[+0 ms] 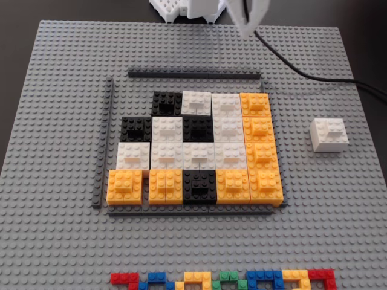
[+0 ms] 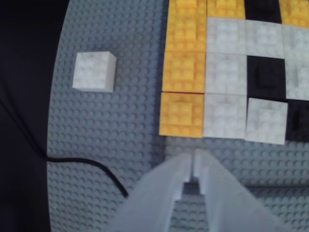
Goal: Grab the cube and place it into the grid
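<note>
The white cube [image 1: 329, 135] sits alone on the grey baseplate, right of the grid [image 1: 196, 148] in the fixed view. The wrist view shows the cube [image 2: 94, 71] at upper left and the grid [image 2: 231, 72] at upper right. The grid holds white, black and orange blocks, and its top-left cell in the fixed view is bare. My gripper [image 2: 193, 155] hangs above the plate's far edge with its translucent white jaws closed tip to tip and nothing between them. In the fixed view only a blurred piece of the gripper [image 1: 247, 24] shows at the top edge.
The large grey studded baseplate [image 1: 54, 181] covers the table. A black cable [image 1: 302, 69] runs from the arm over the plate's back right. A row of small multicoloured bricks [image 1: 224, 280] lies along the near edge. Dark-grey strips [image 1: 195, 75] frame the grid.
</note>
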